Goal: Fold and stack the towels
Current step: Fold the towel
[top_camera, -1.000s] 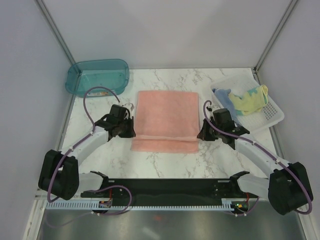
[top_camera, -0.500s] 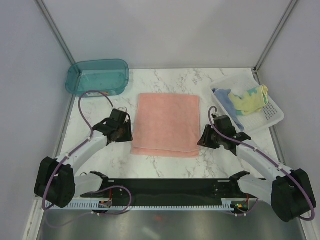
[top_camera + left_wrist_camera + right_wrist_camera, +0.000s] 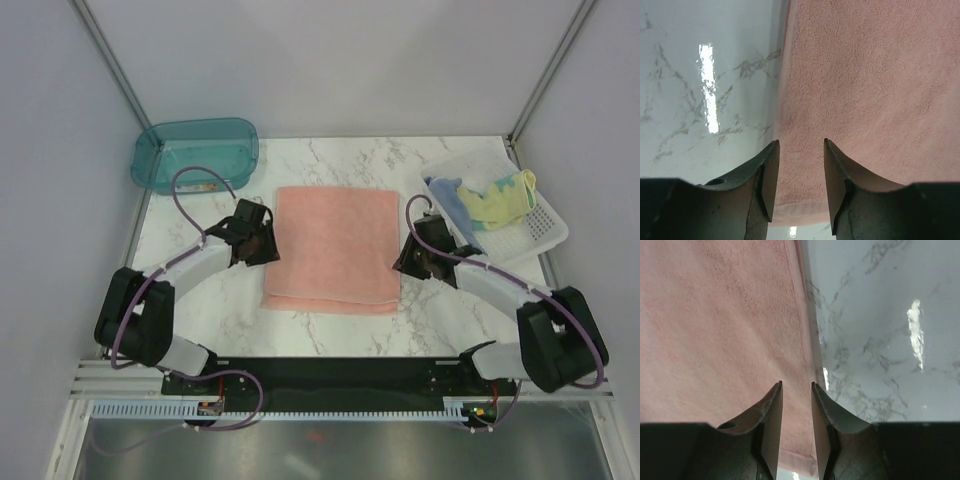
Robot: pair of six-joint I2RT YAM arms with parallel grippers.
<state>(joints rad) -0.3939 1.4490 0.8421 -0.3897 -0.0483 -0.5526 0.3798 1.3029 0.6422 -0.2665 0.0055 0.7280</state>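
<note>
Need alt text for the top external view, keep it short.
A folded salmon-pink towel lies flat on the white marble table, with the left gripper and right gripper at its left and right edges, jaws open and empty. A teal bin sits far left; a white perforated basket far right holds a crumpled yellow towel and light blue towel.

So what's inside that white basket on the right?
Two crumpled towels: a pale yellow towel with teal print and a light blue towel beside it. Anything lying under them in the white basket is covered.
</note>
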